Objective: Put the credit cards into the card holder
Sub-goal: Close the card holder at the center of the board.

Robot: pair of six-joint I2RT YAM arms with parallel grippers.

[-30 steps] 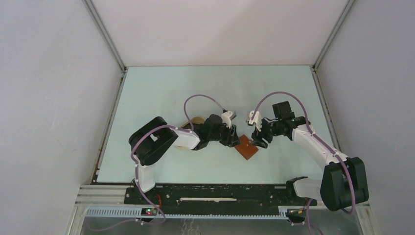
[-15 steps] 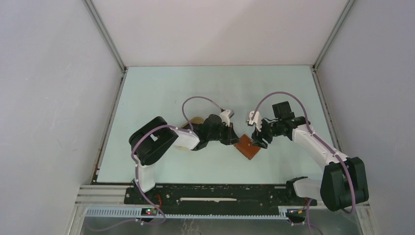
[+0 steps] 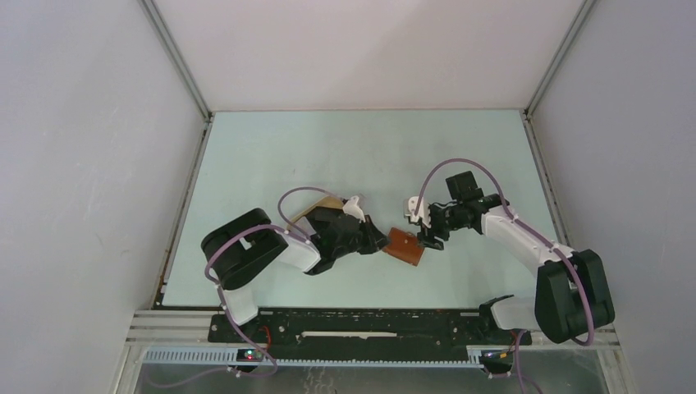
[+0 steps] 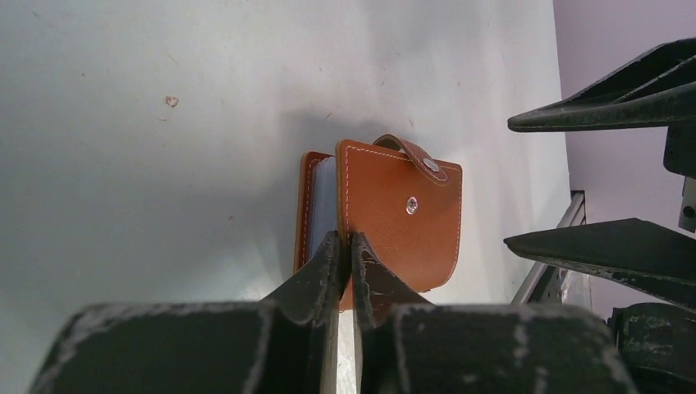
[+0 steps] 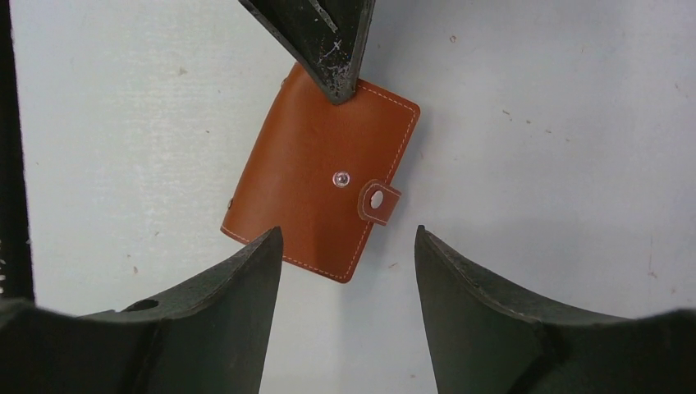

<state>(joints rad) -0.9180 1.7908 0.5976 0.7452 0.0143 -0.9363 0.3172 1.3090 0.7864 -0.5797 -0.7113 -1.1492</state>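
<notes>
Left pincer (image 4: 345,246) is clamped tight, and its tips look to have the edge of the wallet (image 4: 402,222) cover nipped between them. One finger sits outside the leather, the other slips in against the pale inner pockets. The wallet stretches away straight ahead of those tips, resting on the table (image 5: 533,123). The right pincer (image 5: 346,238) hangs above and just to the right of it, jaws spread wide with nothing in them, and the wallet's near corner lies between them.

This wallet should be light and floppy. It is soft leather that bends rather than levers, and the smooth face is likely slippery. A thin edge pinch on the cover is the sensible hold. The loose strap (image 5: 379,201) beside the stud (image 5: 340,177) is unfastened, so the cover should peel open.

The left arm reaches low and nearly level along the table. The right arm is bent over, with its wrist pointing down. No cards are in sight near either pincer.
</notes>
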